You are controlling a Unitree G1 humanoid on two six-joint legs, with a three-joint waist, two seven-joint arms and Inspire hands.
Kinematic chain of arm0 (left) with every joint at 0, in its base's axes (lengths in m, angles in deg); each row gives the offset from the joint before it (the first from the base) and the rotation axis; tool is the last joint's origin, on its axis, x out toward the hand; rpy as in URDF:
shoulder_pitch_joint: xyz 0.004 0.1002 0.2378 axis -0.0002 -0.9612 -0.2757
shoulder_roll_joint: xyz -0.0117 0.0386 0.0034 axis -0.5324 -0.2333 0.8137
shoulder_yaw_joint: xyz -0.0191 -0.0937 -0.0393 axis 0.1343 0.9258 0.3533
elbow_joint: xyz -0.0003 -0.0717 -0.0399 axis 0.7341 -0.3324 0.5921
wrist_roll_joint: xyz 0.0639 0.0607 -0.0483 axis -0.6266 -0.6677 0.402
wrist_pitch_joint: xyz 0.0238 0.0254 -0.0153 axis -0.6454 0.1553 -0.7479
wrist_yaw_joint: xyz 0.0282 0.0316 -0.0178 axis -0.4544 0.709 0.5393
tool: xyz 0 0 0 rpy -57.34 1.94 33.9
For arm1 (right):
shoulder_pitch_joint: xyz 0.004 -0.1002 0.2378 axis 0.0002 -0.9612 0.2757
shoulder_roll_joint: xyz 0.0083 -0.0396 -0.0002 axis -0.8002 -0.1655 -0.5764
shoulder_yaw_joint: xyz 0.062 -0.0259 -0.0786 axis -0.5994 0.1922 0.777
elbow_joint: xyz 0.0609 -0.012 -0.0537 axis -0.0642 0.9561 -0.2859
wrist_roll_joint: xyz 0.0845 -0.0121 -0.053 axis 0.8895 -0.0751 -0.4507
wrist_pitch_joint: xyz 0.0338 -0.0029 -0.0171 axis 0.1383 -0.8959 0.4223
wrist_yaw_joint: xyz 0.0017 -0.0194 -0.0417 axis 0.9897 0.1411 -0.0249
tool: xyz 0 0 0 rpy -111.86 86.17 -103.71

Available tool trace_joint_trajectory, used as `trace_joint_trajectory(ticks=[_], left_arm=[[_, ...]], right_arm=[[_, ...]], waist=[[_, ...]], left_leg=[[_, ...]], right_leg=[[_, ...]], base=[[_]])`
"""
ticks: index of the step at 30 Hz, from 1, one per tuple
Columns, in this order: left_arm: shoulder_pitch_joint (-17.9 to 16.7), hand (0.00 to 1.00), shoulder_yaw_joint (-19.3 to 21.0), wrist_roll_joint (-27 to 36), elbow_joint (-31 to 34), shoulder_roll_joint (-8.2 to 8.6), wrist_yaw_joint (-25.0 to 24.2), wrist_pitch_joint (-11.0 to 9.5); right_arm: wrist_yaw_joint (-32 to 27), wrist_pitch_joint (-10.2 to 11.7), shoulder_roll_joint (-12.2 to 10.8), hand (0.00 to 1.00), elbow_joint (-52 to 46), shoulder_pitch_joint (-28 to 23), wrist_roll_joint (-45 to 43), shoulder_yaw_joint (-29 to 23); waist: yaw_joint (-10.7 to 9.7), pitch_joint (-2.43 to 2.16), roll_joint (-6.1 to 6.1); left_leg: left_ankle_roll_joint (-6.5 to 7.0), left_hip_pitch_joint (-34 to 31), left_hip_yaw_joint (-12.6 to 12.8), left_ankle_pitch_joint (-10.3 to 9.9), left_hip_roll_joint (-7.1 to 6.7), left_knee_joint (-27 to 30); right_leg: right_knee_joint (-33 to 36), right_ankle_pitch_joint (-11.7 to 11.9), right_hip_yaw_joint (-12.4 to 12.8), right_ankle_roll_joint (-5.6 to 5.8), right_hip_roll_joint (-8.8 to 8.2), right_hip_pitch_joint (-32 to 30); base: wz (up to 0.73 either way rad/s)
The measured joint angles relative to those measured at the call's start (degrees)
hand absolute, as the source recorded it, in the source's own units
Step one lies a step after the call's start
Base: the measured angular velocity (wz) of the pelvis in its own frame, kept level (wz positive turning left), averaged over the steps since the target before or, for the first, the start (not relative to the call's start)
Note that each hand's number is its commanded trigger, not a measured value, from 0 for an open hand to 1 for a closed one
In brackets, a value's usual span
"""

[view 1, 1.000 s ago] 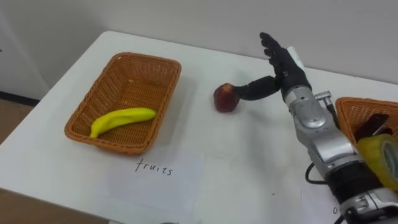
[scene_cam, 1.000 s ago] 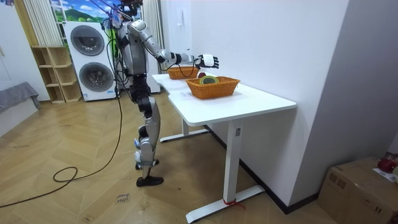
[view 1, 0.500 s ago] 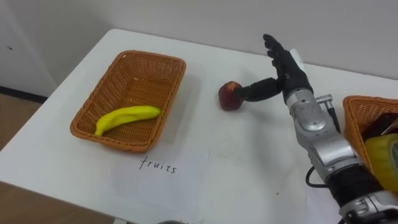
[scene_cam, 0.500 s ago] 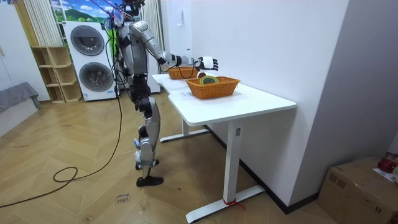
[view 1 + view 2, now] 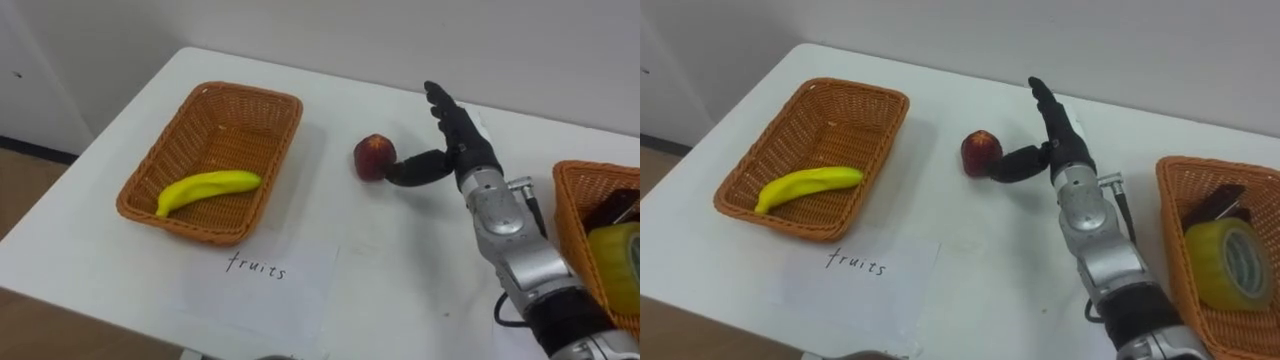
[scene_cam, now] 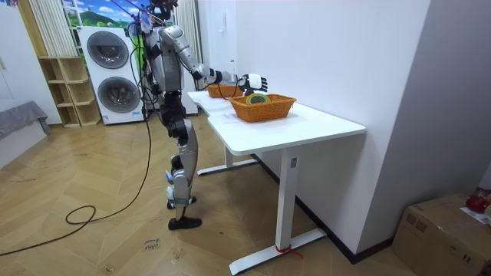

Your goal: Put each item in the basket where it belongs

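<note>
A red apple lies on the white table between the two baskets. My right hand is right beside it on its right, open, fingers straight and pointing away, thumb tip at the apple's side. The left wicker basket holds a yellow banana. The right wicker basket holds a roll of yellow tape and a dark object. In the room view I stand at the table's long side with the right hand stretched out over it.
A sheet of paper with handwriting lies in front of the left basket. The wall runs along the table's far edge. In the room view, washing machines and a shelf stand behind me, and a cardboard box is on the floor at the room view's right.
My right hand has lowered and come slightly nearer, staying open with the thumb against the apple. The eye view has shifted a little, so the baskets sit further right in the picture.
</note>
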Motion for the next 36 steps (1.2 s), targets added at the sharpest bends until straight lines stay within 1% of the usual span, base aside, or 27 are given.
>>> trace_joint_trajectory(ticks=[4,9,16,19,22,26,29,36], left_arm=[[-0.5,0.0,-0.1,0.0,-0.1,0.55,0.1,0.0],[-1.2,0.0,-0.1,0.0,-0.1,0.6,0.0,0.1],[-0.6,0.0,-0.1,0.0,-0.1,0.67,-0.2,0.0],[0.0,0.0,-0.1,0.0,-0.1,0.72,-0.2,0.0],[0.3,0.0,-0.1,0.0,0.0,0.72,-0.2,0.0],[0.5,0.0,-0.1,0.0,-0.1,0.71,0.0,-0.1],[1.0,0.0,-0.1,0.0,-0.3,0.7,0.2,-0.2],[1.1,0.0,0.0,0.0,-0.6,0.69,0.2,-0.4]], right_arm=[[0.0,0.0,-0.2,0.0,1.2,-0.1,0.0,0.0],[-0.6,0.0,-0.3,0.0,1.2,-0.1,-0.9,0.0],[-1.8,0.6,-0.5,0.0,3.5,-0.1,-2.1,0.0],[-2.2,0.6,-0.5,0.0,3.5,-0.1,-2.1,-0.1],[-3.0,0.6,-0.5,0.0,3.5,-0.1,-2.6,-0.1],[-4.8,1.8,-0.6,0.0,3.6,-0.1,-3.1,-0.1],[-5.7,2.0,-0.6,0.0,3.8,-0.1,-3.2,-0.2],[-6.2,2.0,-0.6,0.0,4.4,-0.1,-3.3,-0.2]], waist=[[0.0,0.22,0.02],[0.2,0.3,0.14],[0.4,0.63,0.65],[0.4,0.58,0.78],[0.4,0.56,0.82],[0.9,0.5,0.86],[1.6,0.45,0.74],[1.8,0.45,0.63]], left_leg=[[0.0,-0.2,-0.9,0.0,-0.11,0.0],[0.01,-0.3,-1.2,0.0,-0.48,0.1],[0.03,-0.7,-1.4,0.0,-0.5,0.4],[0.04,-1.6,-1.6,0.0,-0.5,0.6],[0.03,-2.3,-1.8,0.0,-0.5,0.9],[0.04,-3.3,-2.4,0.0,-0.52,1.4],[0.06,-4.4,-2.4,0.1,-0.5,1.7],[0.1,-4.7,-2.7,0.1,-0.56,1.7]], right_leg=[[0.0,0.0,-0.7,0.0,-0.1,0.1],[0.0,0.0,-1.2,0.01,-0.16,0.3],[0.0,0.0,-1.5,0.02,-0.23,0.0],[0.0,0.0,-1.5,0.02,-0.21,-0.7],[0.0,0.0,-2.1,0.02,-0.23,-1.0],[0.0,0.0,-2.4,0.02,-0.29,-2.0],[0.1,0.0,-2.6,0.02,-0.35,-2.9],[0.1,0.0,-3.1,0.02,-0.46,-2.9]], base=[[0.08],[0.04],[0.03],[0.0],[0.09],[0.05],[0.04],[0.03]])
